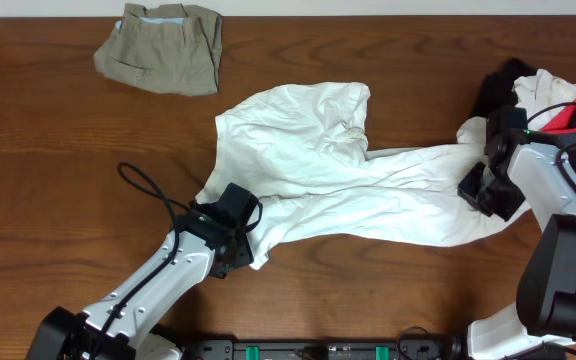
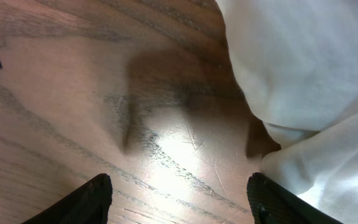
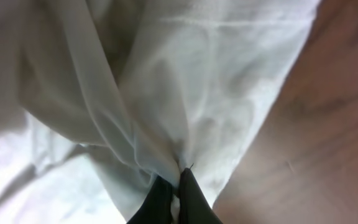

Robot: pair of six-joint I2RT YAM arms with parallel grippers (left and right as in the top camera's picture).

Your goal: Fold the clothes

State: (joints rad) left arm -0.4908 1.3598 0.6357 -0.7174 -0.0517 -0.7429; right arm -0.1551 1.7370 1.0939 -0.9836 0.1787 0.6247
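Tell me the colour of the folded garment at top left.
The garment is khaki; the overhead view shows it best.

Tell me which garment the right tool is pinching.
The large white garment spread mid-table, its right end bunched in the right tool; the khaki piece lies untouched far left.

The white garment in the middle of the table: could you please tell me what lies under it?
The wooden table and, at the right end, a pile of other clothes show around the white garment; whatever lies beneath the cloth is covered. The right claw is shut on a fold at its right end.
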